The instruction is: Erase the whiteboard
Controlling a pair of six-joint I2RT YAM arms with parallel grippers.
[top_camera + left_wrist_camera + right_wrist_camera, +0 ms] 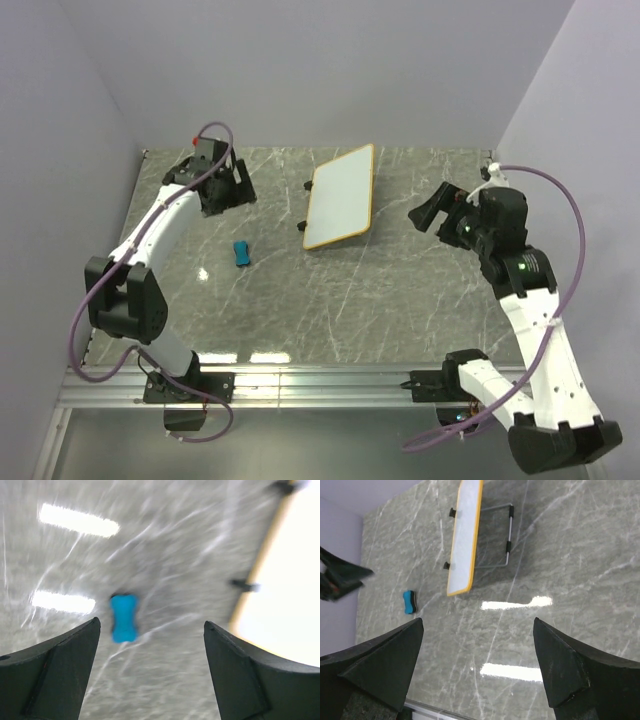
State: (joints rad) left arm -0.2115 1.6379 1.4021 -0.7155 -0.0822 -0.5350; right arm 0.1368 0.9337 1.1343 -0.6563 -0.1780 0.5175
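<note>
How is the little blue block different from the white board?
The whiteboard is big, thin and white with a tan frame; the blue block is small and chunky. The whiteboard leans tilted on a wire stand; the blue block lies flat. Both rest on the grey table, untouched.

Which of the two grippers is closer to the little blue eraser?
The left gripper: it hangs on the eraser's side of the whiteboard, while the right gripper is off the whiteboard's opposite side.
</note>
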